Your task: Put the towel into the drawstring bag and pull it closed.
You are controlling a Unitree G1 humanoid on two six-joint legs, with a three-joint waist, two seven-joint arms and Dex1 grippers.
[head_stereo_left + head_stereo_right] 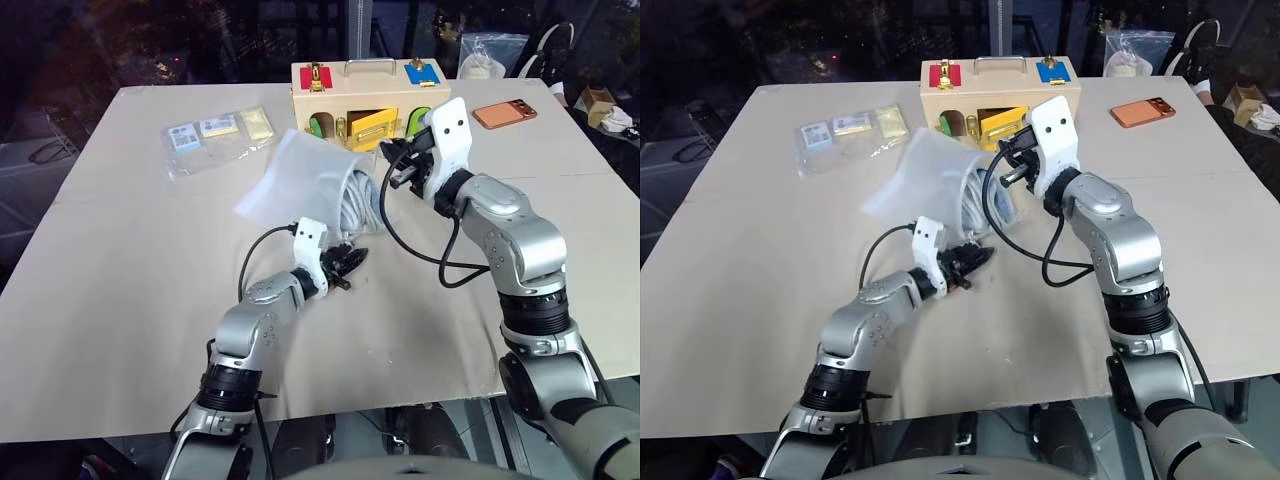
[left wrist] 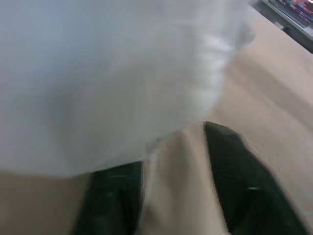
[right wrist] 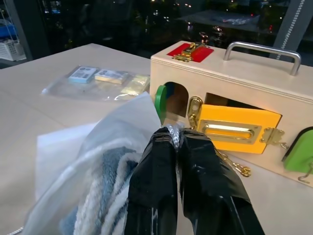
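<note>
Right gripper (image 3: 177, 142) pinches the bag's (image 1: 300, 170) cord at its raised mouth, while left gripper (image 1: 345, 262), jaws parted, sits just below the towel (image 1: 362, 200), nearer it.

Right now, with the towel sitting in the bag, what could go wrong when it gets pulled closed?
The towel bulges at the bag's mouth, so closing may squeeze it out. The right gripper pinches only a thin bit of the cord, which may slip. The left gripper sits low beside the bag and might miss the cord.
</note>
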